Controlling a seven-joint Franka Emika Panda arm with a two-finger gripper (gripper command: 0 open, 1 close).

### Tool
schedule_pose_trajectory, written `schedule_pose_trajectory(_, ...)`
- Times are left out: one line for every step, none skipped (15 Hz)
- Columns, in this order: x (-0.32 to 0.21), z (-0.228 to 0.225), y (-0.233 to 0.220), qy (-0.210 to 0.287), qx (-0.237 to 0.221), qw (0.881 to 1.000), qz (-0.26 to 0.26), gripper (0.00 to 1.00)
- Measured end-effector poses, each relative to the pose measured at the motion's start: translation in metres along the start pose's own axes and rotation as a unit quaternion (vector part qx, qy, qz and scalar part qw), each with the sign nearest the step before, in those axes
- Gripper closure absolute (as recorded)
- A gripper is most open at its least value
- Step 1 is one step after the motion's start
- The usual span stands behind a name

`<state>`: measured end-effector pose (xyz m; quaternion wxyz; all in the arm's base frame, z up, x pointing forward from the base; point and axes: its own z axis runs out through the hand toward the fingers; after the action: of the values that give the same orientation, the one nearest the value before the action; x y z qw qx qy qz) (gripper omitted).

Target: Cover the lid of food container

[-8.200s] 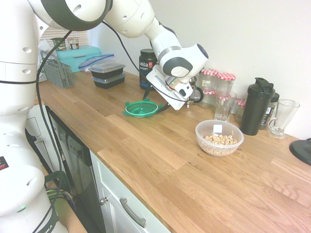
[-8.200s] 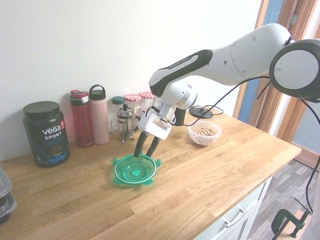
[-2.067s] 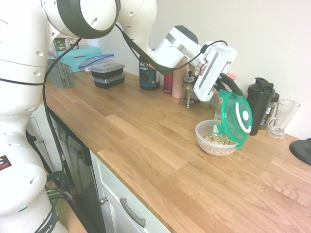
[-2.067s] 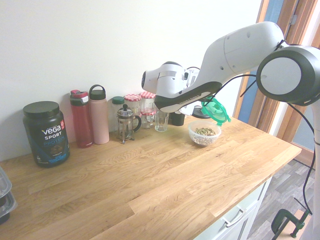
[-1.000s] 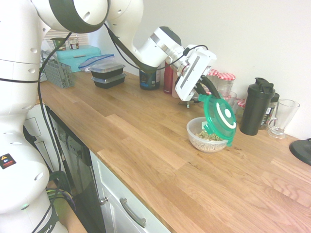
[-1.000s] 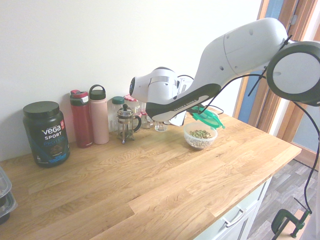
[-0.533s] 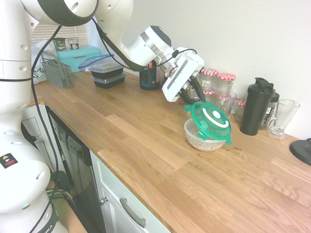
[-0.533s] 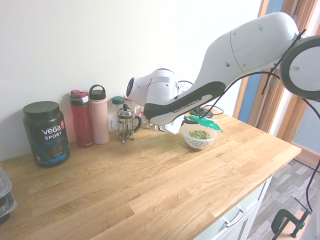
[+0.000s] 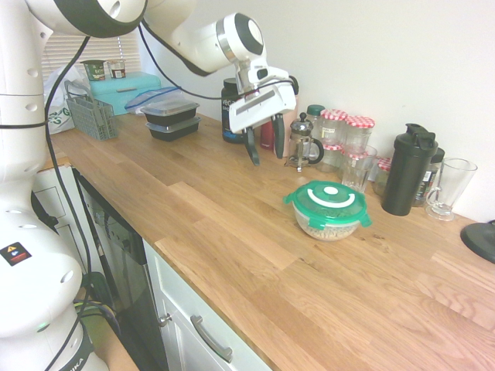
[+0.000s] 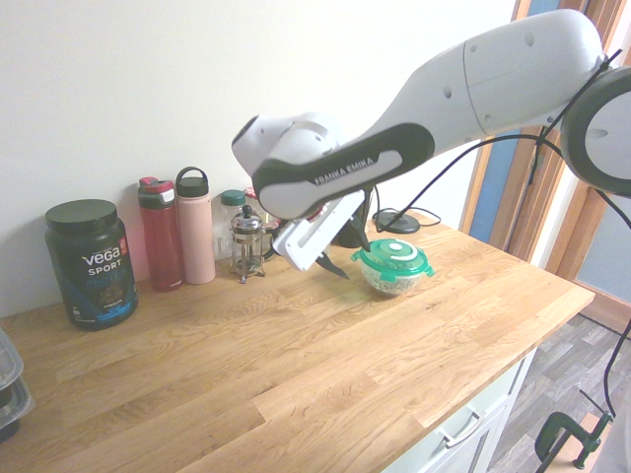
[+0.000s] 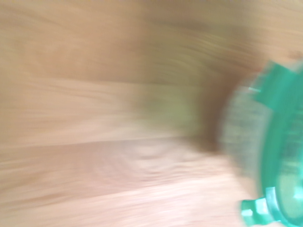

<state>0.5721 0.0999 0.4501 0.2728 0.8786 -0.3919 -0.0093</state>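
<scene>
The round green lid [image 9: 328,199] with its white ring lies flat on top of the food container [image 9: 329,225], a clear glass bowl of cereal. In the second exterior view the lid [image 10: 392,256] also rests level on the bowl [image 10: 389,280]. My gripper [image 9: 264,148] hangs open and empty above the counter, apart from the bowl and to its left in the first exterior view. From the other side the gripper [image 10: 349,246] sits close beside the bowl. The blurred wrist view catches the lid's edge [image 11: 280,156] and the bowl wall [image 11: 236,137].
A French press [image 9: 300,143], red-lidded jars [image 9: 346,131], a drinking glass [image 9: 357,167], a black shaker [image 9: 408,170] and a glass mug [image 9: 448,188] line the wall behind the bowl. Black meal-prep boxes [image 9: 172,117] stand further left. A Vega tub [image 10: 91,261] and bottles [image 10: 163,235] stand by the wall.
The gripper opened and let go of the lid, which tipped from tilted to flat on the bowl. The arm then swung up and away from the bowl.
</scene>
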Motion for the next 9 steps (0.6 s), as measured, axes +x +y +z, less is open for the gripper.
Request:
schedule_pose_trajectory(-0.001, -0.010, 0.003, -0.021, 0.025, 0.999, -0.005, 0.00)
schedule_pose_trajectory(0.002, -0.014, 0.007, -0.043, 0.052, 0.998, -0.012, 0.00)
schedule_pose_trajectory(0.006, -0.014, 0.010, -0.063, 0.080, 0.995, -0.019, 0.00)
schedule_pose_trajectory(0.012, -0.009, 0.012, -0.082, 0.108, 0.990, -0.024, 0.00)
schedule_pose_trajectory(0.015, -0.002, 0.011, -0.100, 0.139, 0.985, -0.030, 0.00)
schedule_pose_trajectory(0.014, 0.003, 0.010, -0.113, 0.168, 0.979, -0.035, 0.00)
schedule_pose_trajectory(0.011, 0.006, 0.008, -0.121, 0.198, 0.972, -0.042, 0.00)
schedule_pose_trajectory(0.007, 0.007, 0.008, -0.122, 0.227, 0.965, -0.050, 0.00)
schedule_pose_trajectory(0.003, 0.007, 0.011, -0.112, 0.255, 0.959, -0.057, 0.00)
